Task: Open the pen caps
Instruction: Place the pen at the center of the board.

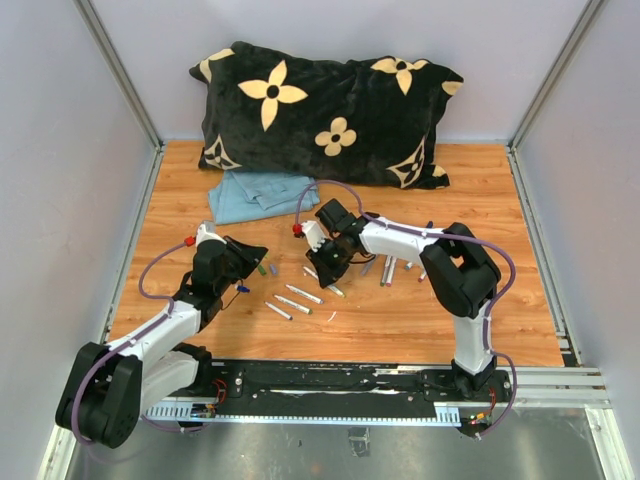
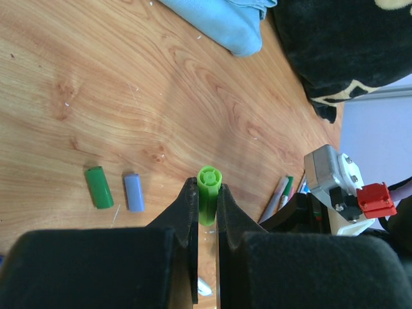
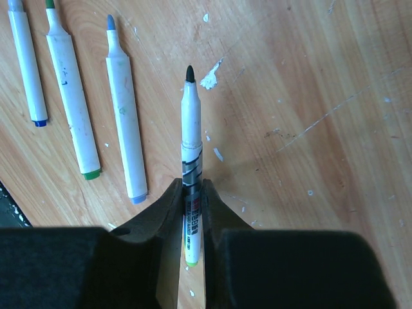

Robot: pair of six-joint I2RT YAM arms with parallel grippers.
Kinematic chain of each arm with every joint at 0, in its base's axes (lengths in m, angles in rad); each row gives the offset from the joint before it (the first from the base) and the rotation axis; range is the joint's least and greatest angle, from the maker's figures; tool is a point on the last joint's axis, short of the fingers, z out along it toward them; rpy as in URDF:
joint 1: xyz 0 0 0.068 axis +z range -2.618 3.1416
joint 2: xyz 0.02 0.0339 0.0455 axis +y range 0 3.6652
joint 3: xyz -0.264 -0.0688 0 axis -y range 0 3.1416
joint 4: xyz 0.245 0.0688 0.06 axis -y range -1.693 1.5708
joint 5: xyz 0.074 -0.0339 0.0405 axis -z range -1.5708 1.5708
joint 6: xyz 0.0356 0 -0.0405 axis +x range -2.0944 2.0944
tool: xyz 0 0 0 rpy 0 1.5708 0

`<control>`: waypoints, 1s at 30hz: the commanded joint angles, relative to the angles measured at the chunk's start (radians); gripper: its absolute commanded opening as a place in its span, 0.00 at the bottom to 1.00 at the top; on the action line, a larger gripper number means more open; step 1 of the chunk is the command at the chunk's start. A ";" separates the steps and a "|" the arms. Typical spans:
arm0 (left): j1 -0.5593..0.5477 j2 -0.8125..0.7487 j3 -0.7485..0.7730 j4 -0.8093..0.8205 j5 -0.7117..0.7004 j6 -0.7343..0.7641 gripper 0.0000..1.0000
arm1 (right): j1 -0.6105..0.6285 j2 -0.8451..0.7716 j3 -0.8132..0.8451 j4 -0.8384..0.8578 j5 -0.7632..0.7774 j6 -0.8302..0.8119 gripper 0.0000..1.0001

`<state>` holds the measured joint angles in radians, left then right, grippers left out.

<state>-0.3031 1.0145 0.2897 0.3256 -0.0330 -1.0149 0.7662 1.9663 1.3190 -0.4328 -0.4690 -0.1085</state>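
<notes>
In the left wrist view my left gripper (image 2: 207,190) is shut on a light green pen cap (image 2: 210,185), closed end facing the camera, above the wood. A darker green cap (image 2: 99,187) and a pale blue cap (image 2: 134,192) lie loose to its left. My right gripper (image 3: 192,188) is shut on the barrel of an uncapped white pen (image 3: 191,122), dark tip pointing away. Three uncapped pens (image 3: 125,122) lie side by side to its left. From above, the left gripper (image 1: 256,260) and right gripper (image 1: 329,272) are apart, either side of the laid-out pens (image 1: 300,296).
A black pillow with cream flowers (image 1: 330,110) fills the back of the wooden table (image 1: 505,309), with a folded blue cloth (image 1: 255,195) in front of it. Several more pens (image 1: 390,268) lie right of the right gripper. Grey walls close in both sides.
</notes>
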 commanded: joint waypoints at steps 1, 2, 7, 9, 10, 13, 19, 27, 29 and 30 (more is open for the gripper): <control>0.006 0.002 -0.009 0.009 -0.013 -0.007 0.00 | 0.025 0.010 0.037 -0.029 0.026 0.020 0.14; 0.006 0.004 -0.010 0.011 -0.013 -0.009 0.00 | 0.026 0.034 0.035 -0.029 0.023 0.018 0.16; 0.006 0.029 -0.004 0.022 0.002 -0.016 0.00 | 0.028 0.045 0.037 -0.036 0.008 0.016 0.22; 0.005 0.038 0.000 0.023 0.010 -0.017 0.00 | 0.027 0.043 0.039 -0.040 0.004 0.012 0.23; 0.005 0.042 0.002 0.023 0.013 -0.018 0.00 | 0.027 0.043 0.042 -0.044 0.003 0.009 0.24; 0.004 0.053 0.005 0.027 0.020 -0.020 0.00 | 0.026 0.033 0.054 -0.062 0.002 -0.003 0.27; -0.025 0.094 0.028 0.027 0.007 -0.026 0.00 | 0.012 -0.040 0.058 -0.085 -0.040 -0.042 0.36; -0.092 0.233 0.101 0.025 -0.023 -0.034 0.00 | -0.050 -0.120 0.045 -0.136 -0.140 -0.126 0.43; -0.099 0.269 0.117 0.024 -0.034 -0.037 0.00 | -0.073 -0.139 0.047 -0.158 -0.180 -0.166 0.43; -0.101 0.284 0.123 0.023 -0.034 -0.038 0.00 | -0.084 -0.149 0.053 -0.184 -0.210 -0.204 0.43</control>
<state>-0.3901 1.2499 0.3691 0.3347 -0.0349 -1.0447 0.7357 1.8668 1.3510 -0.5308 -0.5785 -0.2016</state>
